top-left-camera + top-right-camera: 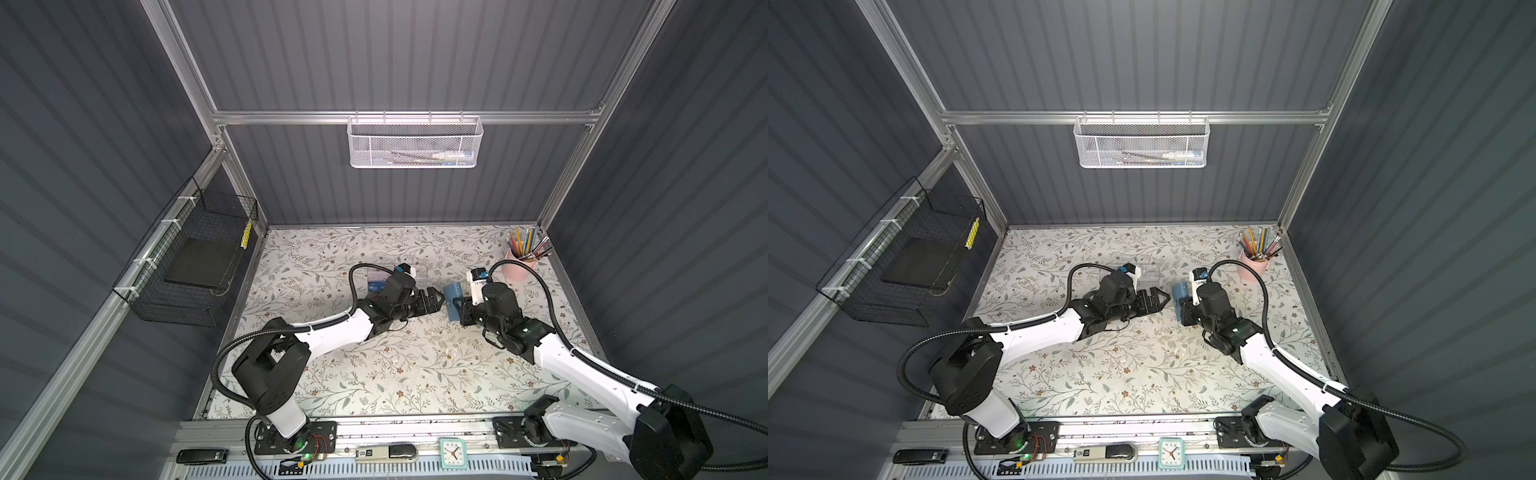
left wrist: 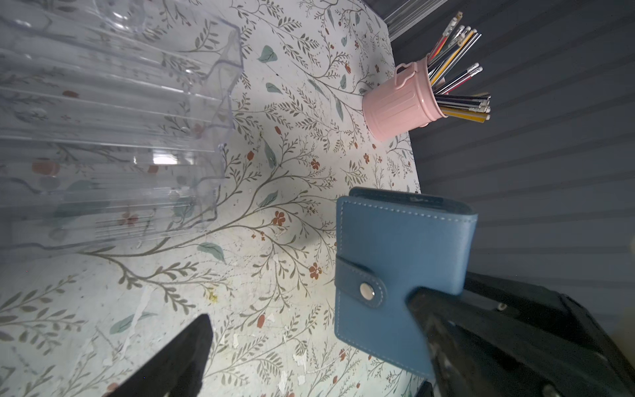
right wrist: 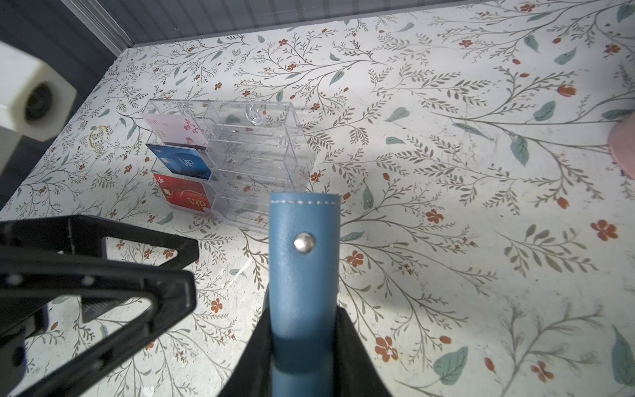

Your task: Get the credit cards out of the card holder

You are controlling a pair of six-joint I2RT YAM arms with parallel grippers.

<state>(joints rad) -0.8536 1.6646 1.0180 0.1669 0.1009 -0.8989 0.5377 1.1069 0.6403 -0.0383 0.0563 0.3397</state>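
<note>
Card holder (image 2: 402,254) edge pinched by right claw (image 3: 304,338).

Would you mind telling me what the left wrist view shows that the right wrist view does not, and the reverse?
Only the left wrist view shows the pencils and the buttoned strap on the card holder. Only the right wrist view shows the pink-white card, blue card and red card in the clear box, and the left wrist camera. Both show the card holder clamped in the right fingers, the clear box and the floral table.
</note>
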